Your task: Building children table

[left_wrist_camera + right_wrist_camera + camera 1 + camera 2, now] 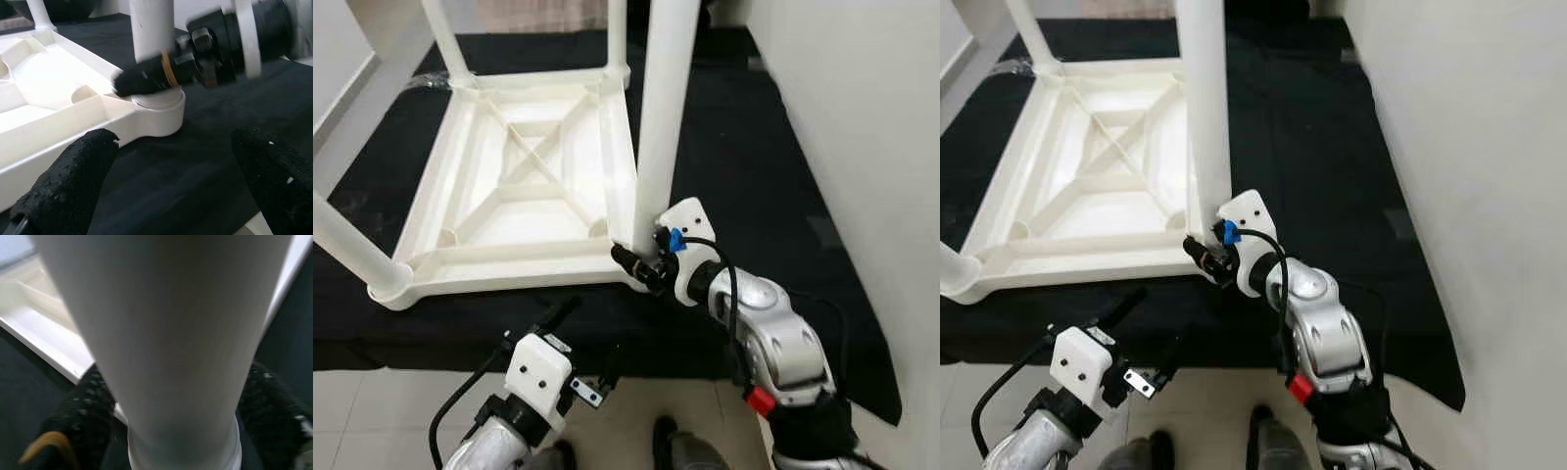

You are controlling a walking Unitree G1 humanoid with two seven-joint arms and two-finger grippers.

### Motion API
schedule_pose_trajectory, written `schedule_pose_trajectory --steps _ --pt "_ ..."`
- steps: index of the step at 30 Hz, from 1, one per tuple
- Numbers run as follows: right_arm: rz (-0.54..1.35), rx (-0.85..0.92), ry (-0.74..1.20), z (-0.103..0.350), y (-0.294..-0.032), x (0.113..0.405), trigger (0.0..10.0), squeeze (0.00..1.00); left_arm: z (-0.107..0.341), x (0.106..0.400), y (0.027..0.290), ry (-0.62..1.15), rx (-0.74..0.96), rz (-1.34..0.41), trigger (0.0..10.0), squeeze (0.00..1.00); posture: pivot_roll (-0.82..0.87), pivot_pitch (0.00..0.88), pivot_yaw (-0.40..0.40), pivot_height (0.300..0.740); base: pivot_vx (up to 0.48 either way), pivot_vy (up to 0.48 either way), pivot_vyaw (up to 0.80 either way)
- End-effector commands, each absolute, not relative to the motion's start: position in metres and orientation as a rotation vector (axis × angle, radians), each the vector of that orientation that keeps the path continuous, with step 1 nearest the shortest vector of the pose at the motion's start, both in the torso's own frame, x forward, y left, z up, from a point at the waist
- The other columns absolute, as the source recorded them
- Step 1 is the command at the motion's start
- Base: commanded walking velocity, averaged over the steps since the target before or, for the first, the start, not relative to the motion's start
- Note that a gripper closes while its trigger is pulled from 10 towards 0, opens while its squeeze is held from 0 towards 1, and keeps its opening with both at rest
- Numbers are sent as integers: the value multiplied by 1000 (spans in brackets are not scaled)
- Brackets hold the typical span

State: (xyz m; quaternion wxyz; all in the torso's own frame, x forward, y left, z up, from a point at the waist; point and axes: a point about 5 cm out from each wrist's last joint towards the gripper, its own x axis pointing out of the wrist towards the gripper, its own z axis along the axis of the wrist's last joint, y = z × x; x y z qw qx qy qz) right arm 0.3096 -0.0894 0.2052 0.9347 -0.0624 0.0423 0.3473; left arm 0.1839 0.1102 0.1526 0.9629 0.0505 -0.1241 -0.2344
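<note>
An upturned white plastic table top [509, 266] lies on a black cloth [759, 147], its legs pointing up. My right gripper [638, 258] is shut on the base of the near-right leg [662, 108], just above its corner socket [159, 110]. The right wrist view has this leg [166, 333] between both black fingers [83, 416]. My left gripper [591, 339] hovers open and holds nothing, low over the cloth's front edge, short of that corner. Its two fingers [73, 181] point at the socket. Other legs stand at the near-left [347, 245], far-left [445, 39] and far-right [617, 34] corners.
A white wall [862, 117] runs close along the right side. Pale floor tiles [372, 411] begin at the cloth's front edge, where a person's feet [690, 450] stand. Bare black cloth lies between the table top and the wall.
</note>
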Motion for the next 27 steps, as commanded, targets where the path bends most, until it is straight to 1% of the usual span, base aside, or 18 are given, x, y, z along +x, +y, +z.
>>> schedule_pose_trajectory --steps 1,3,4,6,7,8,9,10,11,16,18,19,20,21,23,24,27 --pt "794 -114 -6 222 -84 311 10000 1000 148 181 110 -223 109 -476 10000 0 57 304 -13 740 0 0 0" --pt "874 -130 -61 231 -85 314 10000 1000 148 182 110 -224 107 -479 10000 0 60 304 -13 740 0 0 0" --pt "874 -130 -61 231 -85 314 10000 1000 148 182 110 -224 107 -479 10000 0 60 304 -13 740 0 0 0" --pt "1010 -96 -120 238 -83 312 10000 1000 148 182 110 -224 106 -480 10000 0 58 302 -11 740 0 0 0" --pt "1010 -96 -120 238 -83 312 10000 1000 148 182 110 -224 106 -480 10000 0 58 302 -11 740 0 0 0" --pt "1079 -48 -127 240 -84 311 10000 620 148 182 109 -225 106 -481 10000 0 64 304 -10 740 0 0 0" --pt "1079 -48 -127 240 -84 311 10000 620 148 182 109 -225 106 -481 10000 0 64 304 -10 740 0 0 0" --pt "1168 -39 -152 244 -87 309 10000 0 148 182 109 -225 105 -481 10000 0 67 304 -10 740 0 0 0" --pt "1288 -33 -179 252 -93 312 10000 0 148 183 108 -226 104 -483 10000 0 73 304 -10 740 0 0 0" --pt "1392 -63 -219 266 -98 322 10000 0 148 183 108 -227 104 -483 10000 0 78 304 -9 740 0 0 0" --pt "1392 -63 -219 266 -98 322 10000 0 148 183 108 -227 104 -483 10000 0 78 304 -9 740 0 0 0" --pt "1423 -69 -231 272 -99 326 8196 0 149 182 108 -227 105 -482 10000 0 84 304 -12 740 0 0 0" --pt "1455 -76 -243 276 -100 330 2706 0 149 182 108 -228 105 -482 10000 0 87 305 -11 740 0 0 0" --pt "1500 -87 -251 281 -102 332 0 0 149 181 107 -228 106 -481 10000 0 88 305 -11 740 0 0 0" --pt "1500 -87 -251 281 -102 332 0 0 149 181 107 -228 106 -481 10000 0 88 305 -11 740 0 0 0" --pt "1542 -93 -239 281 -104 333 0 0 149 181 107 -228 107 -480 10000 0 91 307 -10 740 0 0 0" --pt "1591 -116 -218 280 -108 334 0 0 150 180 107 -228 107 -481 10000 0 93 310 -8 740 0 0 0"
